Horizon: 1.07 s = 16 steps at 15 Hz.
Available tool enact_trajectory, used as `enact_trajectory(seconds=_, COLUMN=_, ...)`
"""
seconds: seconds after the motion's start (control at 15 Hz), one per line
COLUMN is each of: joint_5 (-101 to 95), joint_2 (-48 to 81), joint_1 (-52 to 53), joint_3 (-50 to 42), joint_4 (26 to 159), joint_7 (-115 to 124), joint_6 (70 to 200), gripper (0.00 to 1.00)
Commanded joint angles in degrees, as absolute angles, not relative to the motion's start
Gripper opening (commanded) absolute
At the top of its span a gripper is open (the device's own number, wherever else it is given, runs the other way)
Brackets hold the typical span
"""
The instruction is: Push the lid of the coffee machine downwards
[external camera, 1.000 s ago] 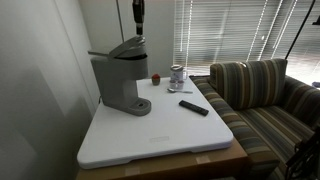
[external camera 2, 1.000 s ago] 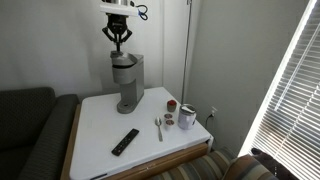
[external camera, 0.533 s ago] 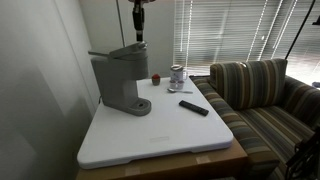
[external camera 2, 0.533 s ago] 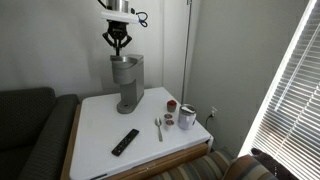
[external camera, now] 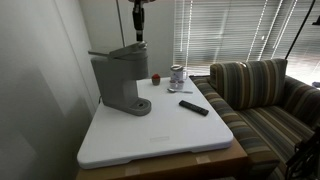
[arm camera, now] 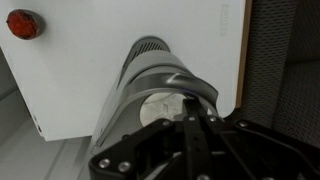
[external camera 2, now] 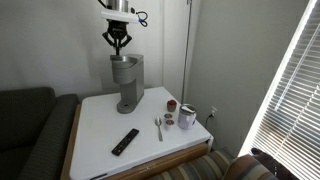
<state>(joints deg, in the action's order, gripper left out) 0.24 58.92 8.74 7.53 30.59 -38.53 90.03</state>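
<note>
The grey coffee machine (external camera: pixel 118 80) stands at the back of the white table (external camera: pixel 160 130); it also shows in an exterior view (external camera 2: pixel 127 82) and from above in the wrist view (arm camera: pixel 150 70). Its lid (external camera: pixel 122 51) lies down and about level on the body; it is also visible in an exterior view (external camera 2: pixel 124 62). My gripper (external camera: pixel 139 38) hangs straight above the lid with its fingers shut and empty. In an exterior view (external camera 2: pixel 119 47) its tips are just over the lid. I cannot tell if they touch. The wrist view shows the shut fingers (arm camera: pixel 190 108).
A black remote (external camera: pixel 193 107) lies mid-table. A spoon (external camera 2: pixel 158 127), a small red-lidded jar (external camera: pixel 156 78) and a cup (external camera 2: pixel 187 117) stand near the table's edge. A striped sofa (external camera: pixel 265 95) and window blinds flank the table. A wall is close behind the machine.
The lid has gone from tilted up to lying flat, and my gripper has come down a little with it. Nothing moved in the last half second.
</note>
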Motion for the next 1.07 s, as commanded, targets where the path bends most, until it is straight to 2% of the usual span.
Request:
enact_trajectory(seconds=0.0, joint_5=0.2, joint_2=58.9, joint_1=8.7, joint_3=7.5, joint_4=30.6, joint_7=-38.5, joint_6=90.0, gripper=0.0)
enact_trajectory(seconds=1.0, joint_5=0.4, joint_2=58.8, joint_1=9.1, joint_3=7.5, joint_4=30.9, joint_7=-35.2, joint_6=88.2, gripper=0.0)
